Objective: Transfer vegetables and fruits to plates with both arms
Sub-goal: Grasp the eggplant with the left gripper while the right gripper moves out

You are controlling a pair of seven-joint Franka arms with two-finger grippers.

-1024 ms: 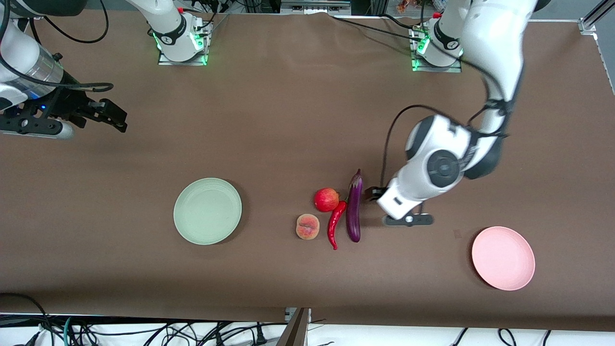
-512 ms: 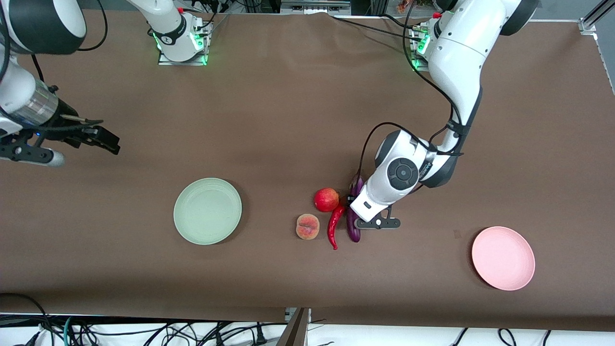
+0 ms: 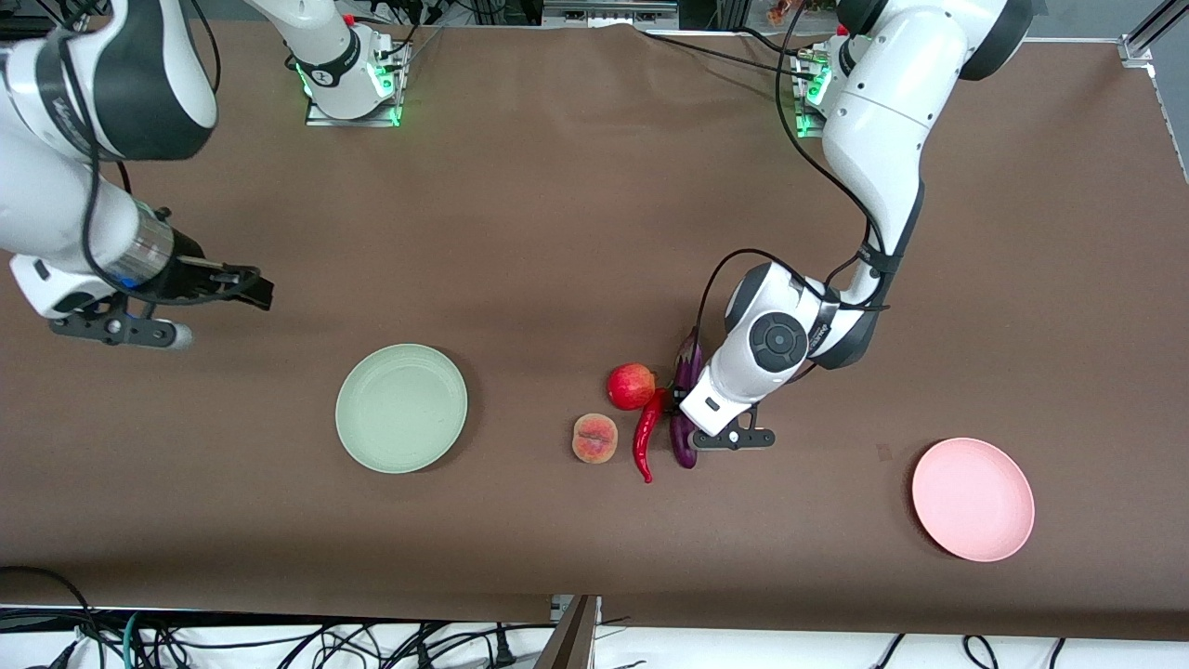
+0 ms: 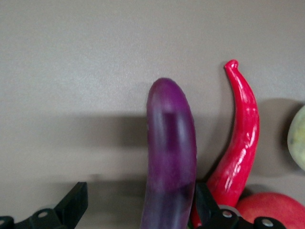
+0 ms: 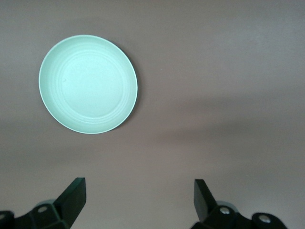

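Since last frame: left gripper (image 4: 138, 212) dropped lower onto eggplant (image 4: 170, 157); right gripper (image 3: 251, 290) swung toward mint plate (image 3: 401, 407).

I read left jaws wide, straddling eggplant across its long axis, one finger between it and chili (image 4: 238, 143).

Right jaws wide, empty, over bare worktop (image 3: 557, 232).

No readable text, label, brand, number or sign anywhere. Small dark markings on the white wrist housing of the left arm (image 3: 817, 327), at about 3 o'clock from its round grey joint cap, too small to read.
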